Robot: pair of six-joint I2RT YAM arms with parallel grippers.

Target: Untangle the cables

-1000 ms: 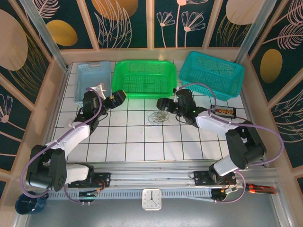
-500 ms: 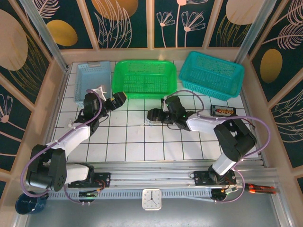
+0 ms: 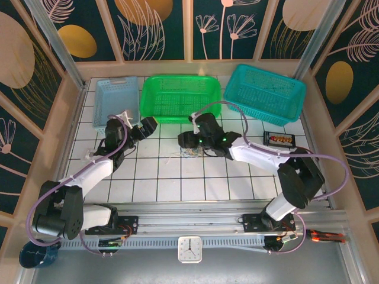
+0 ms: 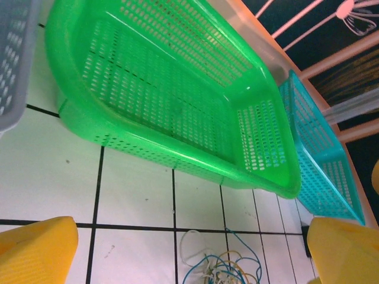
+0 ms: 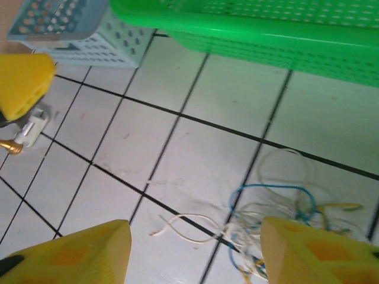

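Two finger sets: right fingers (image 5: 71,251) are closing and left fingers (image 4: 35,248) are held wide open, nothing gripped | cables (image 3: 192,154) are seen knotted on the counter (image 3: 148,183) just before the green basket (image 3: 177,97) | risk: several strands could be pinched together, tightening the knot.

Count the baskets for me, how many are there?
3. The blue basket sits back left, the green basket in the middle, the teal basket back right. None looks hidden.
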